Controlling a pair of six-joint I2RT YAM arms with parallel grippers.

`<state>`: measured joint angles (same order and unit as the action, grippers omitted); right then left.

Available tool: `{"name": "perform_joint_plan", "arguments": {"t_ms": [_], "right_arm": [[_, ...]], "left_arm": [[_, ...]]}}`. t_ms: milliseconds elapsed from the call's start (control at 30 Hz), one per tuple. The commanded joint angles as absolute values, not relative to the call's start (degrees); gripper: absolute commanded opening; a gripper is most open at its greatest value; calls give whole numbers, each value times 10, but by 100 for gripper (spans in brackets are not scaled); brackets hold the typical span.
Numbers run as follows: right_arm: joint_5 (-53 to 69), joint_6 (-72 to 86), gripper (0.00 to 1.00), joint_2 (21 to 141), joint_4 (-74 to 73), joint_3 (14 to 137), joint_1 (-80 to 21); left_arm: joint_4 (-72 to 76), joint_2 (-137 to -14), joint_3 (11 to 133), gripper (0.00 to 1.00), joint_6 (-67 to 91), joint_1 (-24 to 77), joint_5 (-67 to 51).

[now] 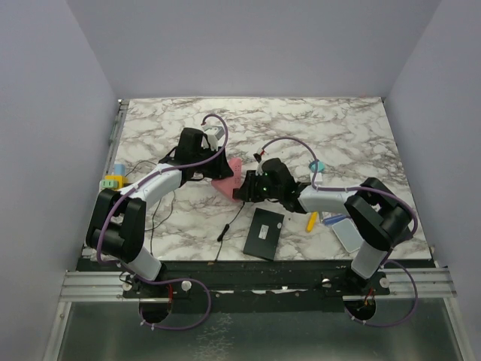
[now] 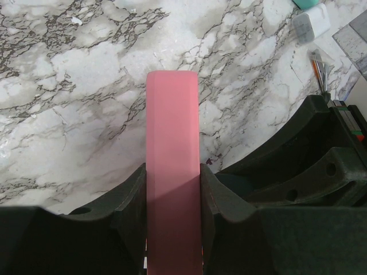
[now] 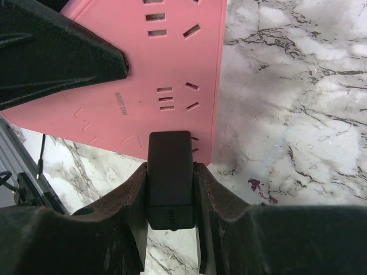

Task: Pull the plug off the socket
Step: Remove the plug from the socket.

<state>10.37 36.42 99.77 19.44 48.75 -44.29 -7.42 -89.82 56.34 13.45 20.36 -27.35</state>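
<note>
The socket is a pink power strip [image 1: 227, 183] held up off the table, mid-table, seen edge-on in the left wrist view [image 2: 172, 143] and face-on with its slots in the right wrist view [image 3: 155, 69]. My left gripper [image 2: 172, 195] is shut on the strip's narrow body. The plug is a black block [image 3: 169, 172] seated in the strip's near end. My right gripper [image 3: 170, 189] is shut on the plug, one finger against each of its sides. From above, the right gripper [image 1: 244, 188] meets the strip's right edge.
A black flat box [image 1: 264, 233] and a loose black cable [image 1: 229, 226] lie near the front edge. A yellow item [image 1: 312, 220], a teal item [image 1: 317, 165] and a grey pad [image 1: 347, 235] sit to the right. Coloured blocks [image 1: 113, 180] sit at the left edge.
</note>
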Motion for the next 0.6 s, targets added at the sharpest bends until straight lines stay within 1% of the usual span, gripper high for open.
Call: {"name": "perform_joint_plan", "arguments": {"t_ms": [0, 167, 300, 567], "right_arm": [[64, 361, 0, 996, 151, 514, -450], [62, 353, 0, 991, 138, 521, -451], [80, 348, 0, 989, 159, 510, -449], [189, 304, 0, 982, 259, 458, -448]], "left_arm": [[-79, -903, 555, 0, 120, 206, -254], [-79, -906, 555, 0, 119, 206, -254], [-79, -909, 555, 0, 117, 206, -255], [-80, -903, 555, 0, 109, 207, -253]]}}
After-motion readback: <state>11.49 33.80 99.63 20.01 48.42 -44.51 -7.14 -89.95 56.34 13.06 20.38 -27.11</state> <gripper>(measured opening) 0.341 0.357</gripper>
